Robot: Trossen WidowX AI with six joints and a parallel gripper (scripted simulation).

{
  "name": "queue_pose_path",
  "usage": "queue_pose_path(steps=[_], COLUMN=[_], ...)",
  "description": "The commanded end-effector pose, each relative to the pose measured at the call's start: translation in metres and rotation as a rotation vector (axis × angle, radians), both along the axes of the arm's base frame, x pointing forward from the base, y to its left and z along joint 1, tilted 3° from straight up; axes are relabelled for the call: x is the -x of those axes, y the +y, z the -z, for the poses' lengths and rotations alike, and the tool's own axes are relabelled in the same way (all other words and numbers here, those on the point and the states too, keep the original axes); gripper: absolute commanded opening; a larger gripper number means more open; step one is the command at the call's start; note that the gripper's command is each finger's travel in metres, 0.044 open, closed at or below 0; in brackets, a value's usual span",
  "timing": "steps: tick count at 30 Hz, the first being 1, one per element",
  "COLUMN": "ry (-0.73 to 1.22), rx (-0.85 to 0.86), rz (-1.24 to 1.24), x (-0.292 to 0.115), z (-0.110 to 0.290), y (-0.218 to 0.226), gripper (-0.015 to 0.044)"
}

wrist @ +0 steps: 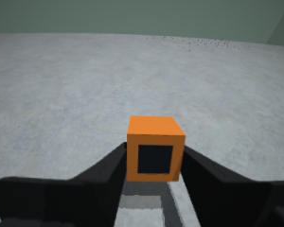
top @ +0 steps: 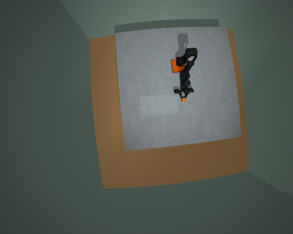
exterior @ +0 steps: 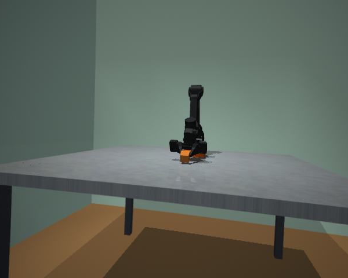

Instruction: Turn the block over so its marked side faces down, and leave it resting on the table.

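Observation:
An orange block [wrist: 155,142] [top: 183,99] [exterior: 184,156] with a dark square mark on one face sits between my two black fingers. In the wrist view the marked face [wrist: 154,159] points back toward the camera and a plain orange face is on top. My gripper [wrist: 152,148] [top: 183,96] [exterior: 187,153] is shut on the block, reaching out low and nearly level over the grey table [top: 154,75] [exterior: 108,170] [wrist: 62,95]. The block is at or just above the table top; I cannot tell if it touches.
The arm's orange base plate [top: 175,66] [exterior: 199,155] sits behind the gripper, toward the back of the table. A paler rectangular patch [top: 158,104] lies on the table left of the block. The table's front edge [exterior: 174,194] faces the exterior view.

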State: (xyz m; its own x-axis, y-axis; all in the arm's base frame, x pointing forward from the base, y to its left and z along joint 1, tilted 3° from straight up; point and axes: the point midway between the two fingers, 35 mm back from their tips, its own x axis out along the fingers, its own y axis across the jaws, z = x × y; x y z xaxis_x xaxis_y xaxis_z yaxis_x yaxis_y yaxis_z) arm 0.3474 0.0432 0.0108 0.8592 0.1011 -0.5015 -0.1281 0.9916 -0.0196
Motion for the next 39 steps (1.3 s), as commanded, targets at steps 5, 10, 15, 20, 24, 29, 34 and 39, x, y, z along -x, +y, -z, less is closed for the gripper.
queue_pose_path(steps=[5,10,15,20,24,29,34,39], ry=[-0.004,-0.004,-0.004,-0.004,-0.004,-0.004,-0.004,-0.004], rx=[0.001,0.001,0.001,0.001,0.001,0.001,0.001,0.001], rz=[-0.005,-0.005,-0.005,-0.005,-0.005,-0.005,-0.005,-0.005], x=[-0.0002,-0.0002,-0.0002,-0.0002,-0.0002,-0.0002,-0.0002,-0.0002], z=[-0.0007,-0.0007,-0.0007,-0.0007,-0.0007,-0.0007,-0.0007,-0.0007], y=[0.0005,0.0005,0.0005,0.0005,0.0005,0.0005,0.0005,0.0005], gripper=[0.0053,0.0184,0.0315,0.044,0.044,0.044,0.044,0.044])
